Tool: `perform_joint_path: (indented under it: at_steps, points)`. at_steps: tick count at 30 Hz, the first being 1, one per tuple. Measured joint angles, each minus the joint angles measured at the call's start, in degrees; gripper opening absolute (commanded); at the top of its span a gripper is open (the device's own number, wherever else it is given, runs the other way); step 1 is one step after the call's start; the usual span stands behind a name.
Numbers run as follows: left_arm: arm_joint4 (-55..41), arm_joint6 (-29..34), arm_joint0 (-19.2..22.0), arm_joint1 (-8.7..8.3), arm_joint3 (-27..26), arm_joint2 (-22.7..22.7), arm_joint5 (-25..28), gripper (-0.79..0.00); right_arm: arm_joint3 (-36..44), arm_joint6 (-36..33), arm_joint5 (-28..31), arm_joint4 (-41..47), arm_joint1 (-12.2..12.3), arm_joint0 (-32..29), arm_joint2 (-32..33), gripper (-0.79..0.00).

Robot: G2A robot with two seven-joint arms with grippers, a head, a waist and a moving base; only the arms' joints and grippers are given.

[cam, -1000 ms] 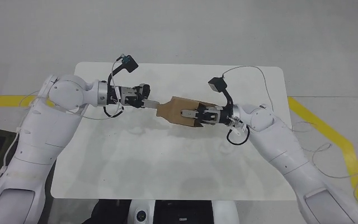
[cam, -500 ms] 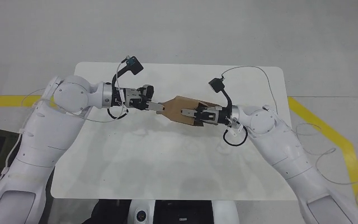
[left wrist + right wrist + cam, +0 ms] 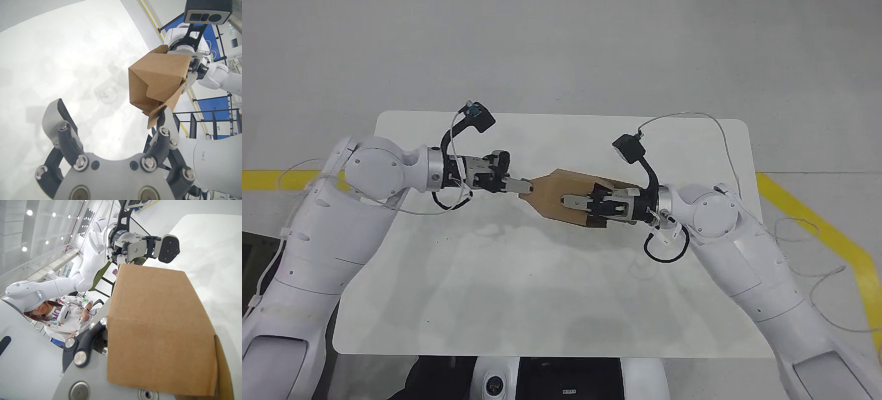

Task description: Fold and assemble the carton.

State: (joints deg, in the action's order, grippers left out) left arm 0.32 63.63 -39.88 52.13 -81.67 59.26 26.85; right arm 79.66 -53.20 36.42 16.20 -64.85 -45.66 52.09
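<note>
Centre of the top view: the right gripper (image 3: pixel 587 205) is closed on a wall of the brown carton (image 3: pixel 560 190). It holds the carton over the white table (image 3: pixel 542 300), unfinished end toward the left gripper (image 3: pixel 113 108). That gripper is spread wide and empty, one finger against a loose end flap (image 3: pixel 154 115) (likely to press it in); the cardboard is matte and creased.

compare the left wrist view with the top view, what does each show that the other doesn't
Left wrist view: the open end of the carton with flaps folded inward, and the left gripper open, one fingertip at a loose flap. Top view: the whole white table and part of both arms. Both: the carton held by the right gripper.
</note>
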Motion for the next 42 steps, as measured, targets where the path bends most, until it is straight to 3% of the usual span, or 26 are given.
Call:
perform_joint_path:
  at_steps: [32,42]
  points:
    - [-5.0,2.5,-2.4,-1.19,-3.9,3.8,4.3,0.0,-2.4,1.6,2.7,2.1,-0.4,-1.6,3.0,-0.785]
    - [-2.2,2.8,-3.2,-1.34,-4.8,2.8,3.5,0.0,-0.3,2.2,3.2,2.1,-0.5,-2.4,3.6,-0.785]
